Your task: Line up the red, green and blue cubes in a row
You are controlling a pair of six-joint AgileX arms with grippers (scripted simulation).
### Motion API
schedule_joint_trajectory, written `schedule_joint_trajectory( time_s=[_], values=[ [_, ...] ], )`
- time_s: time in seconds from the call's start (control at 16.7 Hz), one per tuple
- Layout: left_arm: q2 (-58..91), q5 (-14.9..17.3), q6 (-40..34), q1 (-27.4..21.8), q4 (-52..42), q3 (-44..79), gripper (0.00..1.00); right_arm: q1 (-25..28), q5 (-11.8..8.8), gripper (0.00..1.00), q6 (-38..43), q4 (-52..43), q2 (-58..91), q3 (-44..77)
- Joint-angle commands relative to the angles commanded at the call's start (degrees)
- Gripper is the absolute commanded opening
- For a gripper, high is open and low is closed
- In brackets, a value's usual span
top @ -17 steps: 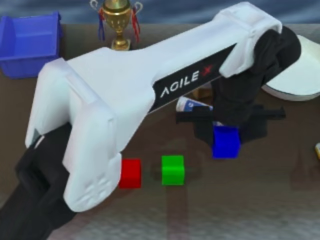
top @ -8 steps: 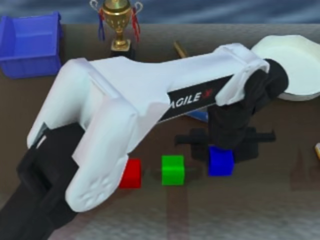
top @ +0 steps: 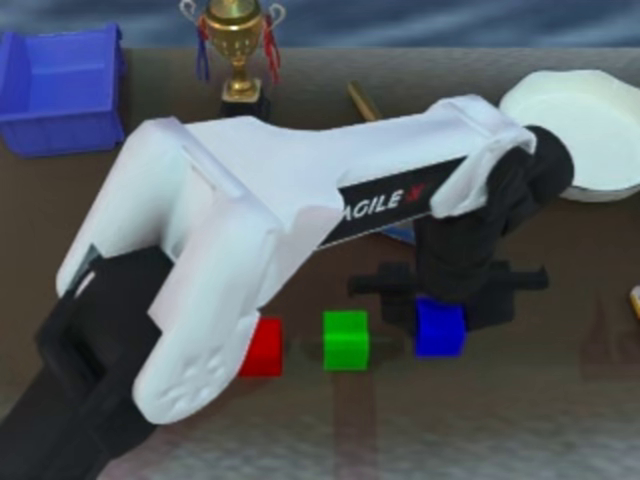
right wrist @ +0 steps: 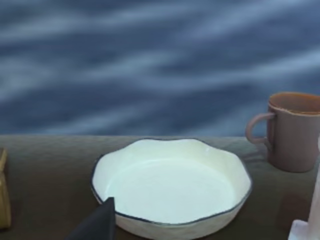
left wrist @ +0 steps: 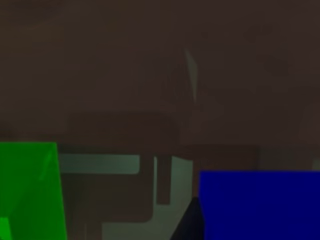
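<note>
Glossy brown table (top: 560, 400): left hand (top: 440, 322) pinches smooth blue cube (top: 440, 328) (beside green cube (top: 346, 339)).

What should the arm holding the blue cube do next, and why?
Probably open the left gripper and lift away: the blue cube already sits level with the green cube and red cube, completing the row.

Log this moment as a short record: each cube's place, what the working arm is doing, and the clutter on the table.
red cube: left end, partly under the arm
green cube: middle
blue cube: right end, at the left gripper
left arm: reaches across the table to the blue cube
right arm: out of the top view
clutter: blue bin, trophy, white dish, mug
</note>
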Motion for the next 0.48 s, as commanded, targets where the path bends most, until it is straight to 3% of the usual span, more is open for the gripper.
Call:
schedule_joint_trajectory(
  time_s=[0.48],
  values=[
    [0.0,0.0,0.0,0.0,0.0,0.0,0.83,0.0,0.0,1.0,0.0,0.0,0.0,0.0]
  ],
)
